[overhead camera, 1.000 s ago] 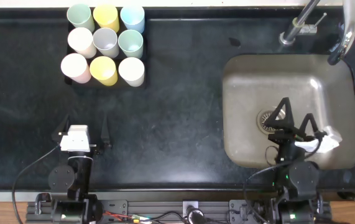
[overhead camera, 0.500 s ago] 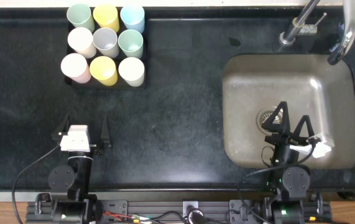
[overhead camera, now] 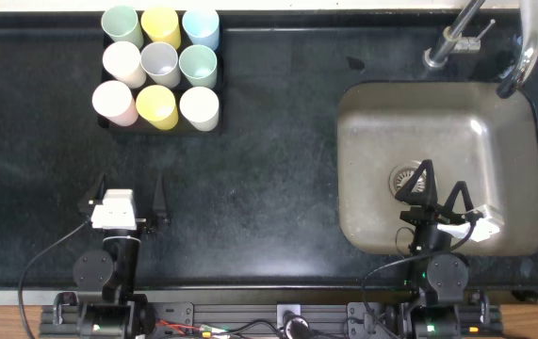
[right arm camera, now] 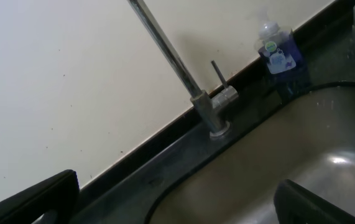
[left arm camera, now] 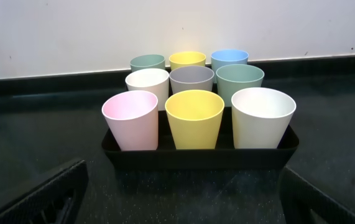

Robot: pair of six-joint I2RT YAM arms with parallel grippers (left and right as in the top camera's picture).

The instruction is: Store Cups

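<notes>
Nine pastel plastic cups [overhead camera: 160, 68] fill a black rectangular tray [left arm camera: 196, 158], back row half hidden
Left gripper [overhead camera: 130, 181] spread and empty near the front of the dark counter [overhead camera: 269, 179]; right gripper [overhead camera: 443, 176] spread, empty, over the steel sink [overhead camera: 495, 122]

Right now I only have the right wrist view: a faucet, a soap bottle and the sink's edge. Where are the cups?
Observer: Nine cups stand three by three in a black tray at the far left of the counter, well away from the sink.
Operator: Is the left arm holding one?
Observer: No. The left gripper is open and empty, close to its own base, facing the tray.
Operator: And the right arm?
Observer: The right gripper is open over the sink basin, with nothing between its fingers.
</notes>
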